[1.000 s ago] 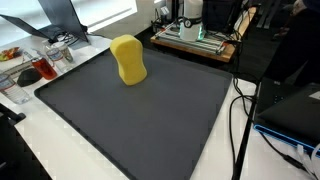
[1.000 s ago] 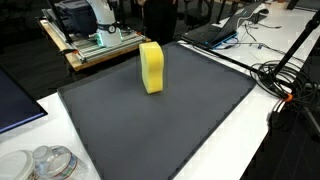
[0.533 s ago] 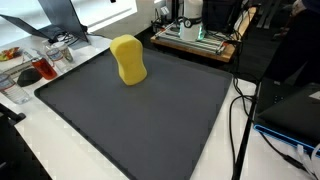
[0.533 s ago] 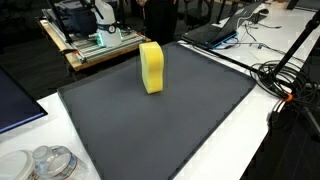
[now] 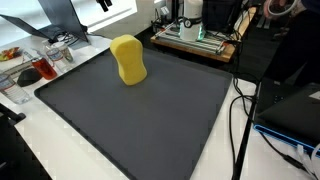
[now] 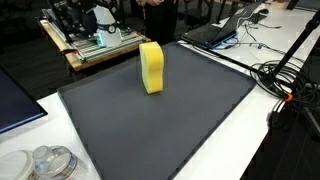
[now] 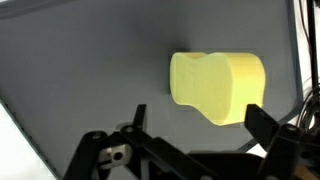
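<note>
**Sponge (image 5: 128, 60) on mat (image 5: 150, 125).** The sponge is a matte yellow block, apparently foam, with rounded corners and a waisted outline. In both exterior views it stands upright on a narrow edge, toward the far side of the mat and inside its border. The mat is a flat, dark grey rectangle with a dull, fine-grained surface, and it lies on a smooth white table (image 5: 45, 145). Its surface extends broadly to the near side and to the right of the sponge. Cables (image 5: 240, 115) trail over the table just beyond the mat's right edge. In the wrist view the gripper (image 7: 195, 112) is released: its black fingers (image 7: 139, 116) are spread wider than the sponge and stand apart from it.
</note>
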Available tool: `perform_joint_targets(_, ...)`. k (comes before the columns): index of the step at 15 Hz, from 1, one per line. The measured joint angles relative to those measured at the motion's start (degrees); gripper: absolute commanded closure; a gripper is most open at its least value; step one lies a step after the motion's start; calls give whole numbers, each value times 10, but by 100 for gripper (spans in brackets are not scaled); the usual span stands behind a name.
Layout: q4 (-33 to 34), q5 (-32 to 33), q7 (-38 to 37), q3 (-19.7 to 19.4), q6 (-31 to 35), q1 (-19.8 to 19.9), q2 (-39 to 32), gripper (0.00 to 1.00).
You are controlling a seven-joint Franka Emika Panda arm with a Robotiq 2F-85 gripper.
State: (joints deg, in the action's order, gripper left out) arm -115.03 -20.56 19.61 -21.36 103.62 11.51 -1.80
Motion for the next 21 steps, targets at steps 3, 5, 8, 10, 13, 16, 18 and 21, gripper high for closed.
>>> perform_joint_targets(3, 58, 0, -1, 18, -38, 11, -64, 0)
perform_joint_targets(5, 99, 1, -11, 36, -54, 14, -104, 0)
perform_joint_targets(8, 162, 13, -44, 68, -67, 13, -158, 0)
perform_joint_targets(10, 205, 25, -63, 87, -71, 12, -188, 0)
perform_joint_targets(13, 268, 55, -65, 112, -101, 12, -225, 0)
perform_joint_targets(16, 330, 66, -35, 138, -166, 12, -255, 0)
perform_joint_targets(18, 367, 68, -9, 154, -204, 12, -271, 0)
perform_joint_targets(21, 416, 79, 25, 176, -252, 11, -294, 0)
